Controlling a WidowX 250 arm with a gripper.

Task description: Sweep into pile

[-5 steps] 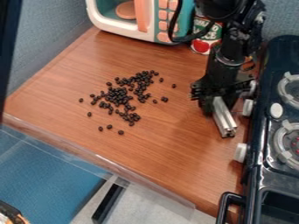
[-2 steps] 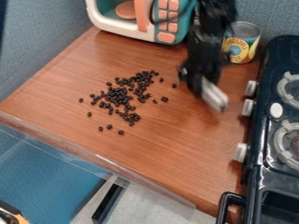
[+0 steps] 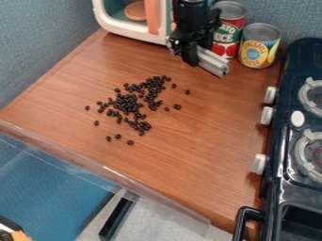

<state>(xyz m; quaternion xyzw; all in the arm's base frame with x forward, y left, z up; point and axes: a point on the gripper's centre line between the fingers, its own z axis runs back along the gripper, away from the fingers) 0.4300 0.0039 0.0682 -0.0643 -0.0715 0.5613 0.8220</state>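
Beans [image 3: 127, 103] loose, metal bar [image 3: 213, 62] in the jaws!

Up front, the stove [image 3: 290, 188] lines the tabletop [image 3: 189, 157]'s right; mid-tabletop, beans sprawl in a ragged cluster, strays around. Beyond, the gripper [image 3: 192, 55], jaws clamped on that bar; behind, red can [image 3: 234, 23], yellow can [image 3: 258, 51], toy microwave [image 3: 125, 30].

there are two cans [image 3: 258, 51], one microwave [image 3: 127, 32], one stove [image 3: 281, 141], and uncountably many beans [image 3: 127, 103].

Toy kitchen, play microwave [image 3: 154, 19], toy stove [image 3: 299, 117], food cans [image 3: 259, 45]
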